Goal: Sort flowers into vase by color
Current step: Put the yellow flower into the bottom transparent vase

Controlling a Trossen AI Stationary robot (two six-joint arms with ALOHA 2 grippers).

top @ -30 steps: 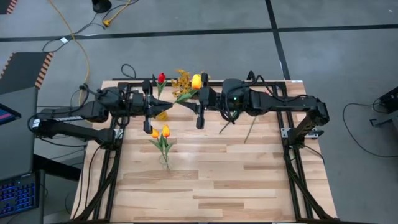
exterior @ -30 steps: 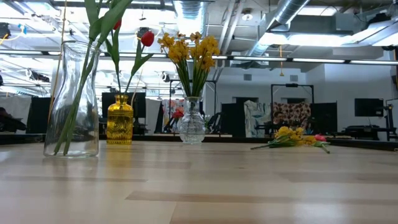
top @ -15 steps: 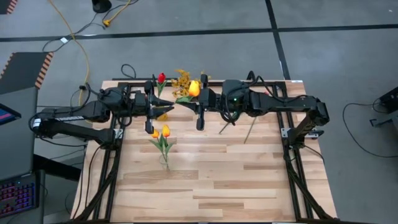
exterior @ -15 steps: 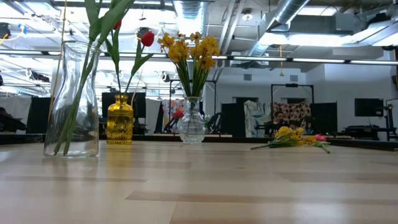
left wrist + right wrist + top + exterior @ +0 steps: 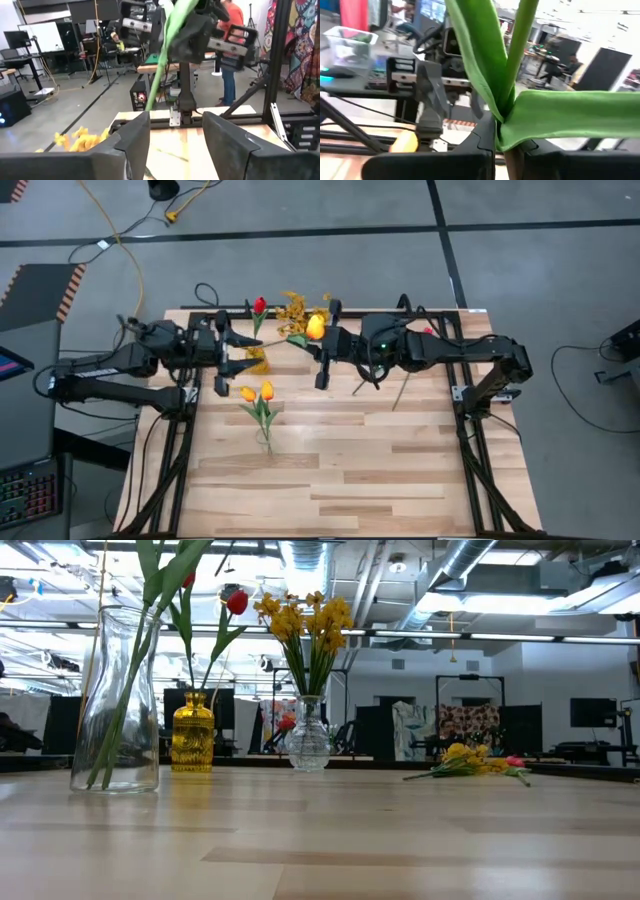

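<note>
Two hands meet over the far middle of the surface (image 5: 340, 470). The right hand (image 5: 322, 340) is closed on the green stem of a yellow-orange tulip (image 5: 315, 328), held up in the air with its bloom pointing up; its wrist view shows stem and broad leaves clamped between the fingers. The left hand (image 5: 228, 352) is just beside it with its fingers opening, letting go of the stem's end. A red tulip (image 5: 259, 306) and mustard sprays (image 5: 293, 308) already stand in vases at the far edge, two yellow-orange tulips (image 5: 258, 392) in the clear glass vase (image 5: 117, 700) nearer the middle, and loose stems (image 5: 385, 385) lie under the right arm. The flower looks light and springy, so a grip low on the bare stem, clear of the leaves, should steer the tip best into the narrow vase mouth.
</note>
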